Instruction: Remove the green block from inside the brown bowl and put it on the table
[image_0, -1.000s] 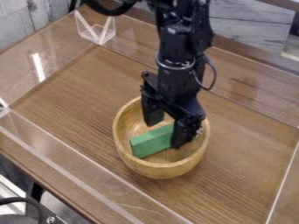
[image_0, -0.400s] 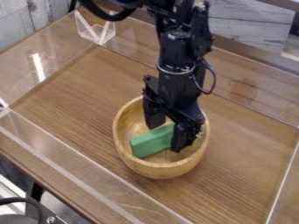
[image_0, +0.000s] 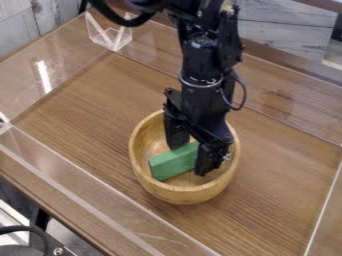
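The brown bowl (image_0: 150, 175) sits on the table (image_0: 94, 100) a little right of centre and near the front. Inside it the green block (image_0: 173, 161) lies tilted against the bowl's inner wall. My black gripper (image_0: 195, 150) reaches straight down into the bowl. Its jaws are open and straddle the right end of the block, one finger (image_0: 175, 131) behind it and the other finger (image_0: 214, 152) in front. Whether the pads touch the block is not clear. The block's right end is hidden behind the front finger.
Clear plastic walls (image_0: 80, 160) border the tabletop on the left and front. A small clear stand (image_0: 111, 35) rests at the back left. Bare wood-grain surface lies left of the bowl and behind it.
The gripper has dropped very slightly into the bowl over the block. The block and the bowl have not moved.
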